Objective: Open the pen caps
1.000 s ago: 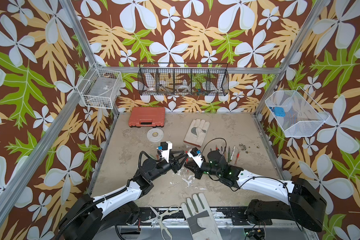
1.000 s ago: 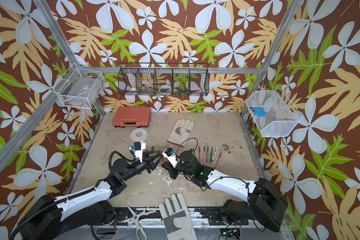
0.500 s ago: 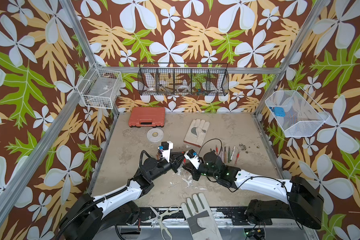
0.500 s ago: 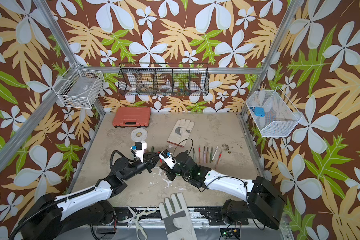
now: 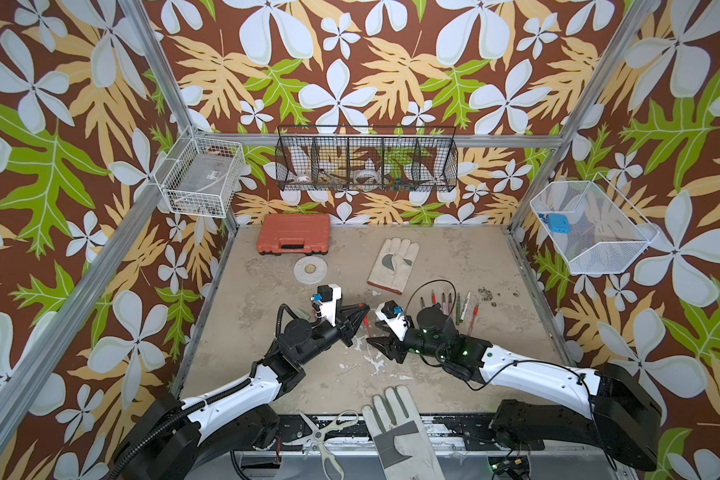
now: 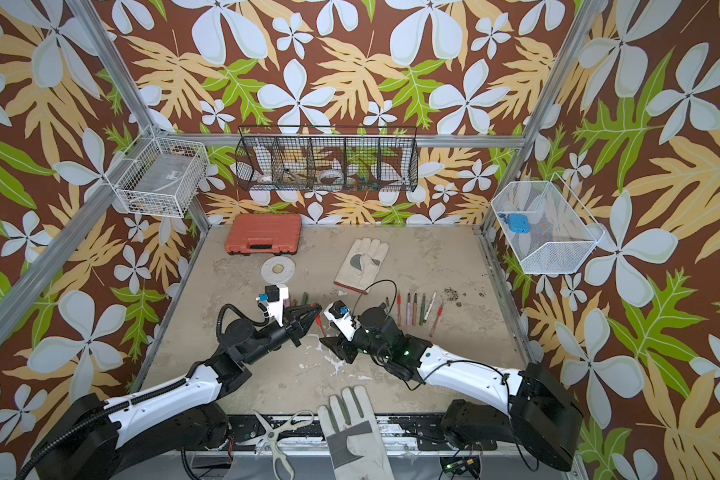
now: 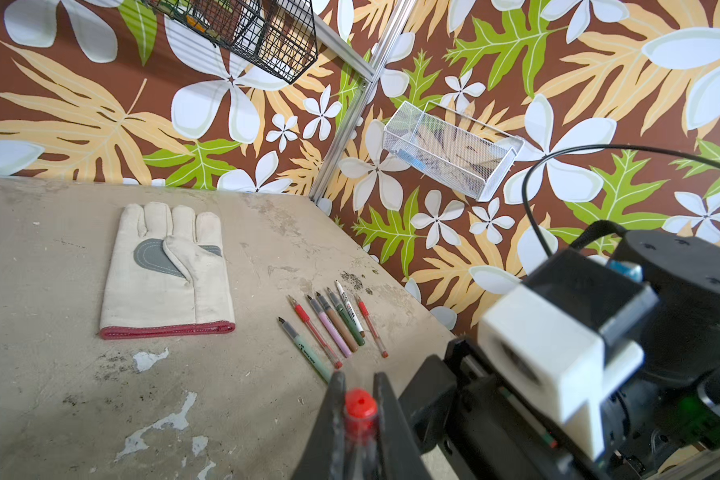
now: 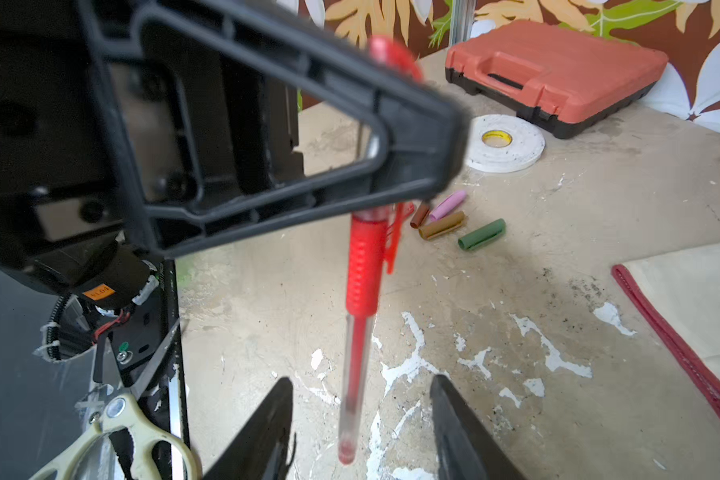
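Scuffed, paint-flecked bench surface is seen beneath a red pen [image 8: 362, 266], which is held nearly upright above it by the left jaws. These are pressed together on the pen's upper end, and the red cap [image 7: 360, 409] is seen poking out between them. The pen's clear barrel is hung down into the gap of the right jaws, which are spread wide on either side and kept clear of it. Near the left jaws, five loose caps are laid on the bench in a tight cluster: a red cap, a pink cap [image 8: 447, 204], a brown cap [image 8: 420, 214], a gold cap [image 8: 441, 225] and a dark green cap [image 8: 481, 235]. Past the right jaws' wrist, a row of bare-tipped pens [image 7: 333, 324] is laid side by side. Farther from both jaws, a white glove [image 7: 167, 270], a tape roll [image 8: 504, 143] and an orange case [image 8: 558, 75] are set.
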Action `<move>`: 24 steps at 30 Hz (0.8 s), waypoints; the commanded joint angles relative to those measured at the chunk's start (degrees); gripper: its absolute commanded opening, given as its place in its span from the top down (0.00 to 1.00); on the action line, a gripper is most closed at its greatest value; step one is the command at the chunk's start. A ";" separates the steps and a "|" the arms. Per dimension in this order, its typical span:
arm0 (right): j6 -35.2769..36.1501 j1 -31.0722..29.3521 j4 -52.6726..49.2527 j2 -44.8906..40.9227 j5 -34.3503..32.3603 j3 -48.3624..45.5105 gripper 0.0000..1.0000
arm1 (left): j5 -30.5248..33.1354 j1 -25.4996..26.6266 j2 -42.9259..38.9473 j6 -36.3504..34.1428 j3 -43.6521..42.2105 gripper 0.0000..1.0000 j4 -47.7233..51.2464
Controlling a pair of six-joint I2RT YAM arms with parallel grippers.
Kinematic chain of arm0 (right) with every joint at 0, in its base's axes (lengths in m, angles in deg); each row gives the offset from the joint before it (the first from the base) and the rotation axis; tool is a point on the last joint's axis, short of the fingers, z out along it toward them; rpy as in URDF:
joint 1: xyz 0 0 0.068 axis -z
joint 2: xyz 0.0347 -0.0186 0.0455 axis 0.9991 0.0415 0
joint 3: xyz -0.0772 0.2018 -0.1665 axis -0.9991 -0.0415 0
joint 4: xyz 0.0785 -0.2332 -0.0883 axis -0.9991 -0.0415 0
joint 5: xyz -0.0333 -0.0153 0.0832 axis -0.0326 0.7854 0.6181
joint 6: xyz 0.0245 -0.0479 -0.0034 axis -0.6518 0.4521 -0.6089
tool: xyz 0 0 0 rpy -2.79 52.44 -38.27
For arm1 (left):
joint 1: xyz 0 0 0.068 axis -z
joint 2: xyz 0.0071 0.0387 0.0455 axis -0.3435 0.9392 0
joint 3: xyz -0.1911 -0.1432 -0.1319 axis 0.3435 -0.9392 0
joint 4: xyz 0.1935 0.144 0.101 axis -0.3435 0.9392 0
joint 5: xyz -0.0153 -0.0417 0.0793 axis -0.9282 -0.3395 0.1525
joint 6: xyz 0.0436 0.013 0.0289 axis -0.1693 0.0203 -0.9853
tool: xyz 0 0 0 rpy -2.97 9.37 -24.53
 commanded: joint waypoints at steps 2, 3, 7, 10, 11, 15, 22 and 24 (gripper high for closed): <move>-4.61 4.34 8.37 -4.04 10.44 -3.51 0.48 | -5.39 -0.15 1.41 1.98 -0.76 1.00 -7.80; -5.29 5.31 9.65 -4.83 12.30 -4.37 0.49 | -6.74 -0.17 2.13 2.30 -0.72 1.00 -9.10; -7.63 7.44 13.12 -5.73 16.92 -5.89 0.57 | -12.61 -0.15 5.27 3.76 -0.79 1.00 -14.27; -10.55 9.60 16.73 -5.20 22.25 -6.78 0.58 | -15.69 -0.15 7.31 5.05 -0.81 1.00 -17.97; -11.23 10.02 17.64 -4.81 23.84 -6.94 0.58 | -16.27 -0.15 7.80 5.43 -0.89 1.00 -19.06; -11.83 10.07 18.88 -3.10 27.53 -6.59 0.59 | -17.14 -0.15 8.81 5.85 -1.07 1.00 -20.58; -13.78 10.10 21.37 0.47 32.04 -5.80 0.69 | -17.33 -0.17 8.56 5.85 -1.41 1.00 -21.30; -14.07 10.03 21.79 0.76 32.43 -5.85 0.70 | -17.28 -0.17 8.54 6.04 -1.59 1.00 -21.87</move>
